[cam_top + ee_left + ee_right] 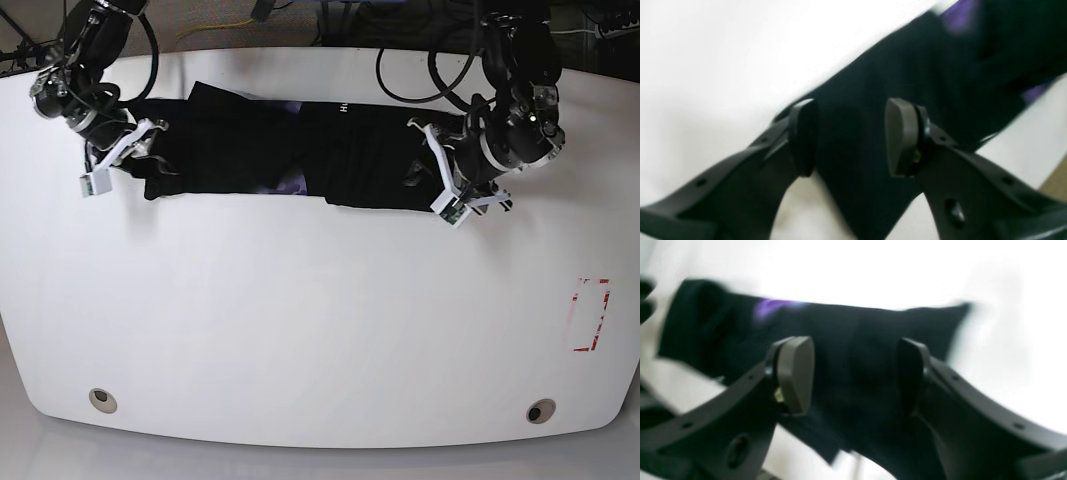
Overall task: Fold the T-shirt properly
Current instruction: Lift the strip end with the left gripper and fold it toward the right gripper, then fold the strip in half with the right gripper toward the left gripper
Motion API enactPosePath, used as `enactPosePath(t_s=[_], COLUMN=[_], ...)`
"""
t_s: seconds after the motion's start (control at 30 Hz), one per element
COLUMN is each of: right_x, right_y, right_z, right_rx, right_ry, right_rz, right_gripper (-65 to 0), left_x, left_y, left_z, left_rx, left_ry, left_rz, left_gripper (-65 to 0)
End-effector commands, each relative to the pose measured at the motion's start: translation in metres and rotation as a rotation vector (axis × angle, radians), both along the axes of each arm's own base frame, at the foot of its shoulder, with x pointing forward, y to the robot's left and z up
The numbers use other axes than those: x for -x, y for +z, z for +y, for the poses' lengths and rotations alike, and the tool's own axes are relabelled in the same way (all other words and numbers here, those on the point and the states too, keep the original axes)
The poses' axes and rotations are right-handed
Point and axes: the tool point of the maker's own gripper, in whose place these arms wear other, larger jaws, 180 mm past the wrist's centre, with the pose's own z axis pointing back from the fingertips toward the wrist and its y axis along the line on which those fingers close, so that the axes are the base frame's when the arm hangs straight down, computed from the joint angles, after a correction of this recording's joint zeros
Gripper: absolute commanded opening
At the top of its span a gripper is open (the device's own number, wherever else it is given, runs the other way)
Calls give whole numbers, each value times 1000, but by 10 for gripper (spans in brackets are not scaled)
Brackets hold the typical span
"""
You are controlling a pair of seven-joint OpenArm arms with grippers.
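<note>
Black T-shirt (290, 155) lies bunched lengthwise on white table (300, 320); left tool (851, 136) and right tool (855, 375) both gape, empty.

A robotics lab: a white table (320, 330) stood with two robot arms at its far corners, loose black cables (420, 85) trailing behind, red tape markings (590, 315) on its surface.

Black T-shirt (290, 160), bunched strip, table's far side

White table (300, 330); red-outlined rectangle (590, 315) near right edge
</note>
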Motion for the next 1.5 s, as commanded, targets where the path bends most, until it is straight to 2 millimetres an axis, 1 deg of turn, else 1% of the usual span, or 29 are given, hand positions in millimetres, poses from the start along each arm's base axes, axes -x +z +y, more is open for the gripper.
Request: enactPosePath(t_s=[0.0, 0.03, 0.07, 0.13, 0.2, 0.27, 0.3, 0.4, 0.47, 0.53, 0.63, 0.7, 0.77, 0.83, 0.9, 0.93, 1.03, 1.07, 1.1, 1.2, 1.23, 1.3, 1.4, 1.47], right_x=[-9, -9, -6, -9, -8, -4, -7, -7, -6, -7, -7, -2, 1, 1, 6, 7, 6, 6, 4, 1, 0, 1, -3, -5], right_y=[18, 17, 14, 15, 5, -11, -17, -32, -37, -44, -51, -60, -65, -63, -62, -60, -52, -50, -46, -37, -34, -27, -10, 0], right_z=[-19, -25, -35, -53, -66, -74, -75, -73, -70, -51, -33, -15, 3, 15, 25, 28, 34, 34, 34, 31, 29, 29, 26, 32], right_rx=[17, 13, 10, 15, -5, -44, -70, -130, -145, -167, -187, -215, -241, -245, -246, -246, -232, -226, -218, -192, -181, -156, -119, -107], right_ry=[-46, -67, -95, -124, -146, -169, -179, -199, -198, -163, -125, -105, -82, -65, -54, -52, -44, -41, -38, -33, -30, -21, -24, -14], right_rz=[-60, -60, -45, -42, -7, 43, 56, 91, 103, 121, 139, 162, 174, 163, 159, 154, 126, 118, 108, 81, 71, 54, 21, 7], right_gripper=[-216, -184, -136, -81, -68, -70, -70, -70, -70, -70, -79, -106, -147, -184, -247, -273, -396, -438, -496, -621, -650, -650, -650, -650], left_x=[-3, -2, -2, 0, 4, 6, 7, 8, 9, 10, 11, 11, 11, 11, 11, 10, 9, 9, 8, 9, 10, 11, 13, 13], left_y=[1, -3, -10, -19, -27, -33, -36, -41, -41, -42, -44, -44, -44, -43, -43, -43, -43, -42, -42, -42, -43, -44, -45, -46], left_z=[12, 18, 24, 31, 33, 34, 35, 34, 33, 32, 32, 32, 34, 35, 35, 35, 34, 34, 34, 32, 32, 31, 21, 16], left_rx=[9, 3, 1, 1, 5, 9, 11, 14, 15, 19, 21, 21, 16, 16, 16, 16, 16, 16, 17, 18, 19, 19, 22, 24], left_ry=[25, 37, 54, 72, 82, 86, 89, 88, 88, 88, 89, 89, 89, 92, 92, 92, 91, 91, 89, 88, 88, 85, 53, 40], left_rz=[-8, 5, 25, 56, 85, 105, 112, 129, 132, 135, 140, 140, 139, 139, 139, 137, 136, 135, 133, 136, 139, 143, 147, 148], left_gripper=[-431, -458, -496, -538, -565, -572, -572, -574, -574, -574, -574, -574, -574, -574, -572, -572, -571, -571, -571, -571, -571, -569, -569, -569])
